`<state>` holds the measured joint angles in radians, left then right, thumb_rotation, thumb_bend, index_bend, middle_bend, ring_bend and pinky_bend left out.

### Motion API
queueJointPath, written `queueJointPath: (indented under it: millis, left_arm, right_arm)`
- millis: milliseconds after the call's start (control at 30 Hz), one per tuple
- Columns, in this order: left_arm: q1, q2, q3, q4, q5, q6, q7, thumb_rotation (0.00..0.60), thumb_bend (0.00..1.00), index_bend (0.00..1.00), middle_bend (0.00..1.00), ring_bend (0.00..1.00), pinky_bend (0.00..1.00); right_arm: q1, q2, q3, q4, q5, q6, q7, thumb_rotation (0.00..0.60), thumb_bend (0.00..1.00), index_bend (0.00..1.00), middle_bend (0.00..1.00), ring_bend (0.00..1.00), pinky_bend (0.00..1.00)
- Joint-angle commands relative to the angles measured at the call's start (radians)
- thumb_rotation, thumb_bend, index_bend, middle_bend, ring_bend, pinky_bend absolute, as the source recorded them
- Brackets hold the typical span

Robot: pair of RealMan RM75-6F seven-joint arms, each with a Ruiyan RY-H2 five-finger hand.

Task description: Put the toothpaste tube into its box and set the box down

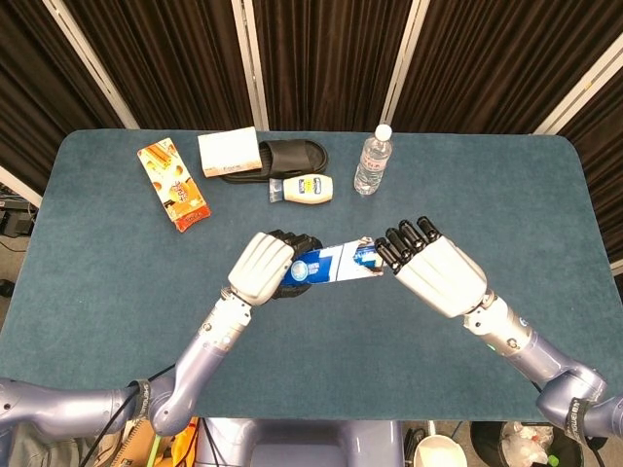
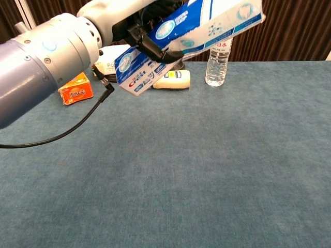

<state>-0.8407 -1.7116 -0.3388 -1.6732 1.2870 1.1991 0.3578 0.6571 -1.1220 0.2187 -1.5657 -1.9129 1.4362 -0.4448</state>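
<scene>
We're holding the toothpaste box [image 1: 336,266] in the left robot hand [image 1: 263,268], fingers wrapped around its left end, up off the table [image 1: 545,185]. Right robot hand [image 1: 433,272] sits at the open end, fingers partly bent and slightly apart, holding nothing. Toothpaste tube looks fully inside. Next: keep the box level, tuck the flap, lower it flat onto bare table.

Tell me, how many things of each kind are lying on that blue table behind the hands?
Orange snack packet: 1
White box: 1
Black slipper: 1
Small yellow-labelled bottle: 1
Water bottle: 1
Total: 5
</scene>
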Motion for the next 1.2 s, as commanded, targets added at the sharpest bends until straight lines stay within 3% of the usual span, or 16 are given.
queueJointPath:
  millis: [33,300,633,1200]
  left_arm:
    - [-0.004,-0.031,-0.004,0.036,0.031,0.031,-0.034,0.6,0.42,0.42,0.56,0.54,0.56]
    - [-0.015,-0.068,-0.009,0.09,0.046,0.049,-0.058,0.6,0.42,0.42,0.56,0.54,0.56]
    - [-0.019,-0.095,-0.009,0.115,0.068,0.071,-0.086,0.6,0.42,0.42,0.55,0.54,0.55]
    - [-0.026,-0.173,-0.023,0.247,0.203,0.201,-0.295,0.6,0.43,0.4,0.54,0.52,0.55]
  right_arm:
    - [-0.004,-0.006,0.004,0.006,-0.003,0.014,0.0,0.6,0.49,0.39,0.5,0.38,0.51]
    - [-0.01,-0.023,0.023,0.009,0.002,0.057,-0.002,0.6,0.45,0.28,0.46,0.32,0.44]
    - [-0.016,-0.043,0.039,0.029,0.01,0.092,-0.007,0.6,0.45,0.26,0.45,0.31,0.43]
    - [-0.028,-0.048,0.053,0.039,0.029,0.118,-0.008,0.6,0.45,0.25,0.44,0.3,0.43]
